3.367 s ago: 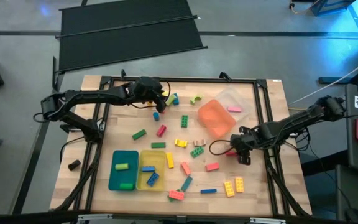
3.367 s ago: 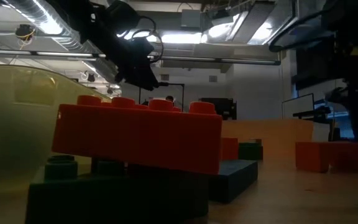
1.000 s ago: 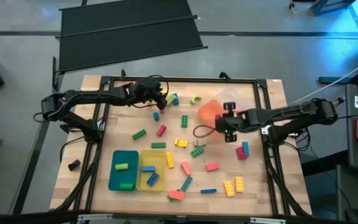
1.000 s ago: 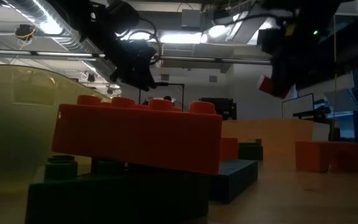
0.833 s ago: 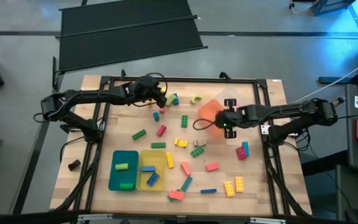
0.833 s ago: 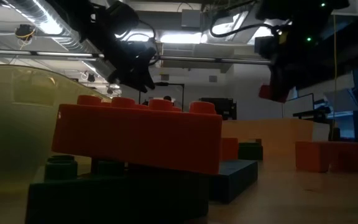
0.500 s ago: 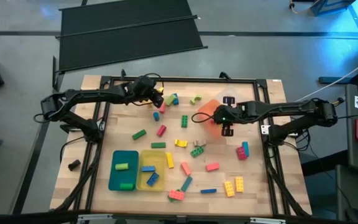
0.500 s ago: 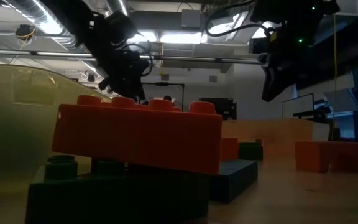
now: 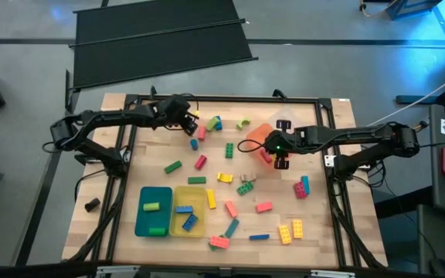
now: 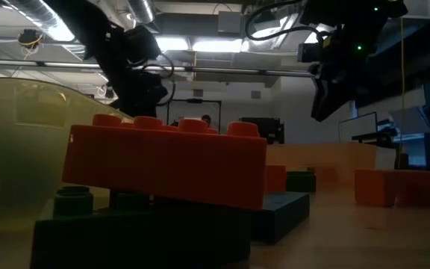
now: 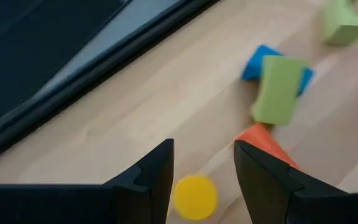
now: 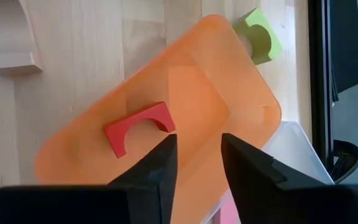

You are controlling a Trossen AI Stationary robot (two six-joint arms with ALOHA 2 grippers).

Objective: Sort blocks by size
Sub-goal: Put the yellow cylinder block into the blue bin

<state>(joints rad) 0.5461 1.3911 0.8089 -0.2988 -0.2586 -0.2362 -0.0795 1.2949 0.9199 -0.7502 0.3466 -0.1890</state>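
The right gripper (image 9: 282, 152) hangs over the orange tray (image 12: 229, 143) with its fingers a little apart and nothing in them, and a red arched block (image 12: 139, 129) lies in that tray. The left gripper (image 9: 189, 118) is at the far left of the table (image 9: 315, 224), fingers partly open with nothing between them. Many other blocks (image 9: 243, 188) lie spread over the middle of the table.

Left arm reaches in from the left edge toward the table's far side, left gripper (image 9: 191, 117) at the far-left part; its fingers (image 11: 151, 180) are parted with nothing between them. Right arm stretches in from the right edge to mid-table, right gripper (image 9: 279, 151) held above the surface, fingers (image 12: 151, 168) parted, nothing gripped.
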